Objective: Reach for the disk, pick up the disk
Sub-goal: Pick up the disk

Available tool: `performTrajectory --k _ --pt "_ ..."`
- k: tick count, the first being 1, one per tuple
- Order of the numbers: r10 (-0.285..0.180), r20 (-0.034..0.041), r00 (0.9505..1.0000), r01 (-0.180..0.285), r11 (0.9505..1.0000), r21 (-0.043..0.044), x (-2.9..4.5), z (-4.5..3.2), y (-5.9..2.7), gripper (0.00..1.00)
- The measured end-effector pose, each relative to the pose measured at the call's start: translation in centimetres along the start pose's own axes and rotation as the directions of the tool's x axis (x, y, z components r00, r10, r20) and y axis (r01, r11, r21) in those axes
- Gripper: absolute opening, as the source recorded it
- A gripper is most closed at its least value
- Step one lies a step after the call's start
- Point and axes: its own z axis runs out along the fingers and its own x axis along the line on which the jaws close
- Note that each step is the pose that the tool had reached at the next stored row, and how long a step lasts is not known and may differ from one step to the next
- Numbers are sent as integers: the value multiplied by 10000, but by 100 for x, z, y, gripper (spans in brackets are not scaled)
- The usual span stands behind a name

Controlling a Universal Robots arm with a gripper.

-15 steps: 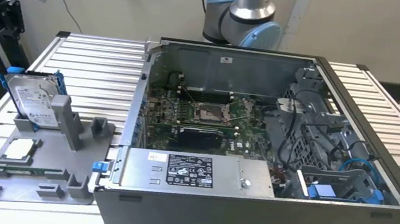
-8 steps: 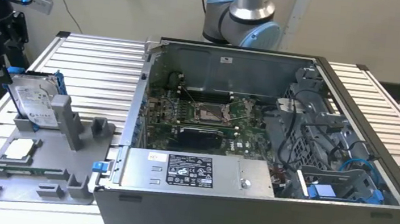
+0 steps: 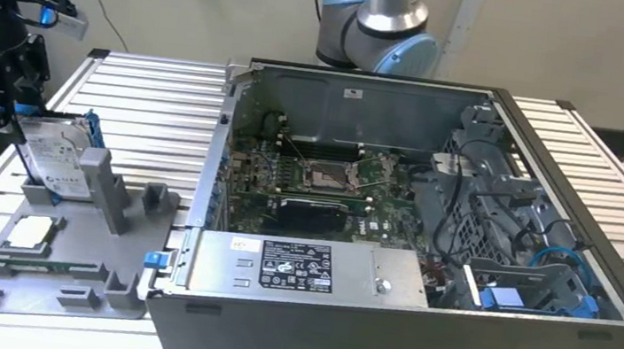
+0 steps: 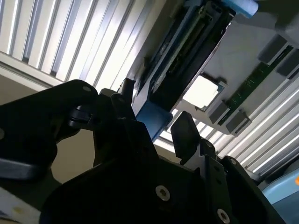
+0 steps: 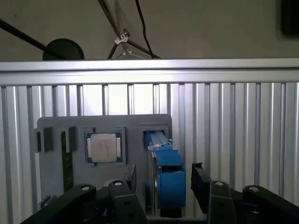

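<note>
The disk (image 3: 53,157) stands on edge, tilted, in a slot of the grey fixture (image 3: 84,285) at the exterior view's left, silver with a white label and a blue frame. My gripper (image 3: 1,108) hangs at its upper end. In the first wrist view the blue frame (image 5: 167,179) sits edge-on between my two black fingers (image 5: 130,181), with a narrow gap on each side. The second wrist view shows the same blue end (image 4: 155,120) between the fingertips (image 4: 183,132). The gripper is open around the disk's end.
A small square silver chip (image 3: 29,232) lies in the fixture near the disk, seen in both wrist views (image 5: 103,147) (image 4: 202,91). An open computer case (image 3: 400,239) takes the middle of the slatted table (image 3: 154,102). Another arm's base (image 3: 379,22) stands behind the case.
</note>
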Motion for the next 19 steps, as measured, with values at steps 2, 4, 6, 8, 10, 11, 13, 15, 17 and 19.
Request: performTrajectory --k 2,4,6,8,10,11,13,15,17,19 --pt "0 0 10000 0 10000 21 0 34 -1 100" --pt "0 3 10000 0 10000 60 0 70 -2 100" --pt "-1 8 10000 1 9999 102 1 102 -3 100" --pt "-1 10 10000 1 9999 131 1 137 -4 100" --pt "0 9 10000 0 9999 134 1 169 -4 100" --pt "1 10 10000 -1 9999 136 1 192 -4 100" --pt "3 9 10000 -4 9999 138 2 237 -1 100" --pt "7 8 10000 -8 9999 137 2 275 3 100" --pt "9 10 10000 -10 9999 139 2 294 6 100" --pt "8 23 10000 -9 9999 139 2 309 9 100"
